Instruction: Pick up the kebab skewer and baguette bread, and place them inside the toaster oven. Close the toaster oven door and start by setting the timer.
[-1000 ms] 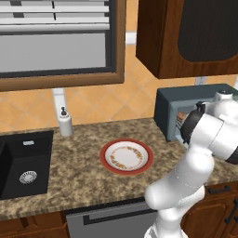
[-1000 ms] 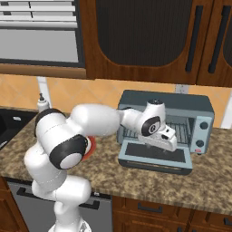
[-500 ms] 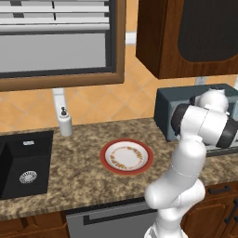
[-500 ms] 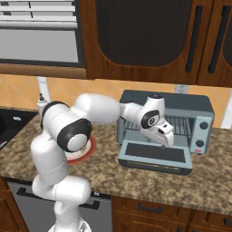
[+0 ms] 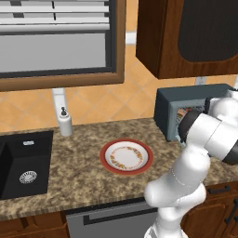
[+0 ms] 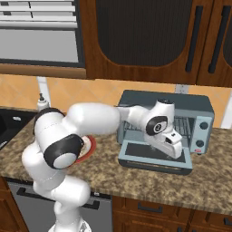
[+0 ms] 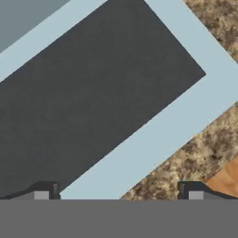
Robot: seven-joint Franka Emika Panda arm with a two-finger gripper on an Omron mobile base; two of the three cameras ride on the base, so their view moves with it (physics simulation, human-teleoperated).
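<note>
The grey-blue toaster oven [image 6: 136, 100] stands on the counter with its door [image 6: 136, 156] folded down flat and the wire rack [image 6: 183, 127] showing inside. My gripper [image 6: 176, 150] hangs just above the door's dark glass [image 7: 93, 88], open, with nothing between its fingertips [image 7: 42, 194]. Small reddish bits [image 5: 187, 113] show in the oven's mouth [image 5: 183, 122], too small to name. Otherwise the kebab skewer and the baguette bread are hidden. The red-rimmed plate [image 5: 126, 156] lies bare on the counter.
Round knobs [image 6: 202, 125] sit on the oven's right panel. A soap dispenser [image 5: 65, 123] and a black sink [image 5: 23, 162] are at the left. Dark wall cabinets [image 6: 145, 41] hang above the oven. Speckled counter [image 7: 204, 144] runs past the door's front edge.
The hand has dropped slightly over the open door. The jaws stayed open.
</note>
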